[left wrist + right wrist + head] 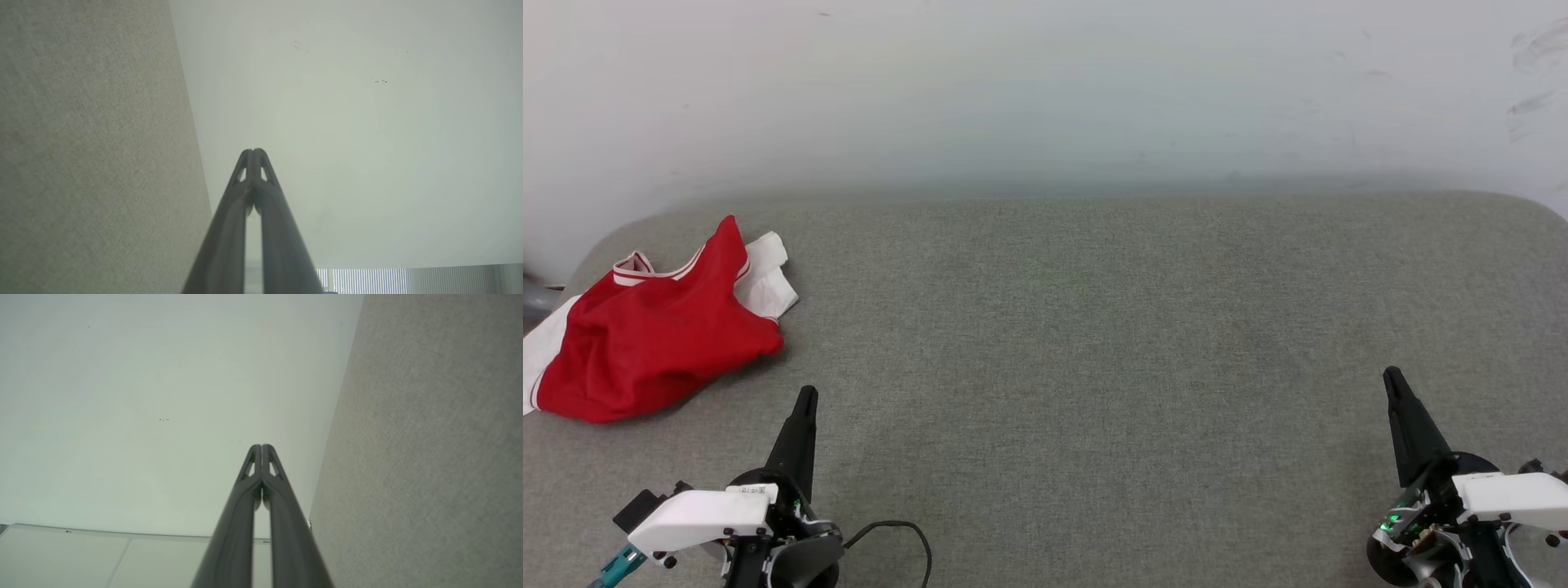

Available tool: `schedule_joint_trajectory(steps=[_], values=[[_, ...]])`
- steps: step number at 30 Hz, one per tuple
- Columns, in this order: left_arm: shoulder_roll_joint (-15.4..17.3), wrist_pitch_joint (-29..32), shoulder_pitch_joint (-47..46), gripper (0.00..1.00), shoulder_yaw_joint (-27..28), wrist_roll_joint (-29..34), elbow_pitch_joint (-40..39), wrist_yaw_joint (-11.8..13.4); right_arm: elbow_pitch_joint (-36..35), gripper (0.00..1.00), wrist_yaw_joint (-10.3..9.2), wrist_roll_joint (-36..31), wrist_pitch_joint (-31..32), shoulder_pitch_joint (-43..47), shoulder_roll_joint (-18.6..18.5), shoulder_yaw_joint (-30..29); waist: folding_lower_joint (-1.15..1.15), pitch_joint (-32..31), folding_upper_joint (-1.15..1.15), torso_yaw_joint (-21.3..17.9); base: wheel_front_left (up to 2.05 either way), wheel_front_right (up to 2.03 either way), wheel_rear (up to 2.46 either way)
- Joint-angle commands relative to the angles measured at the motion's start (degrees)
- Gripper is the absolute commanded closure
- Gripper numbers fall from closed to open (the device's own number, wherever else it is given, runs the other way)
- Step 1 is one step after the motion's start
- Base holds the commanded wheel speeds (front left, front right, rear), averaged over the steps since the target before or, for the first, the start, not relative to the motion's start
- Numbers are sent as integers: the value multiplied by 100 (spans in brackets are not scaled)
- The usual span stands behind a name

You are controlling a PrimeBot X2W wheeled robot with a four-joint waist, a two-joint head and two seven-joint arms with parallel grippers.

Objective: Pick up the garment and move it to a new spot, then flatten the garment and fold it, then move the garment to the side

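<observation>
My left gripper point(806, 402) sits nearest me at seven o'clock in the head view and my right gripper point(1393, 382) at five o'clock, both pointing toward twelve. Both are clenched on nothing. Each wrist view shows the two dark fingertips pressed together, on the left point(246, 155) and on the right point(256, 450). A black cable point(907, 531) loops over the table point(1094, 367) just beside my left wrist.

The grey cloth table runs ahead of both grippers. The shirt point(645, 343) lies bunched at nine o'clock, close to the table's left edge. It is toward ten o'clock from my left fingertips and apart from them. Its red body faces up, a white sleeve point(764, 282) pokes out on the far side, and the striped collar point(633, 269) sits at its far edge. I can see no print from here.

I judge the step in hand to be the first pick-up, and the left arm is the one for it.

- I should spread the fingers before I reach, not over the cloth.
- I would swing toward ten o'clock and come down on a raised ridge near the collar, so the shirt hangs open when lifted.
- I want to pinch the shirt alone and stop short of the table's own cloth, which could snag.
- I would lift until the lowest fold clears, then carry it toward the bare middle.
- The cable should stay behind the wrist, and the right gripper should stay clear.

The pale wall point(1045, 82) stands beyond the table.
</observation>
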Motion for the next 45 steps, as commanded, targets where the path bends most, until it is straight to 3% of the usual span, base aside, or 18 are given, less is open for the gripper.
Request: schedule_joint_trajectory(steps=[1,23,24,34,40,45], values=[[-3,31,-52,100,14,25,1,-23,7,100,-2,-35,7,-56,20,-11,0,0,0,0,0,0,0],[-16,41,-54,100,31,44,2,-23,8,100,-2,-47,28,-57,34,-30,0,0,0,0,0,0,0],[-11,15,6,0,16,6,18,1,17,0,1,-21,5,7,13,-19,0,0,0,0,0,0,0],[-39,-166,146,0,23,194,52,2,137,0,0,-241,-173,168,27,-23,0,5,0,1,0,0,0],[-38,-331,135,0,122,856,-109,11,4,0,0,-905,-338,161,30,-100,0,15,0,2,0,0,0],[-38,-459,124,0,129,1489,-322,165,-228,0,0,-1618,-468,181,32,-103,0,25,0,4,0,0,0]])
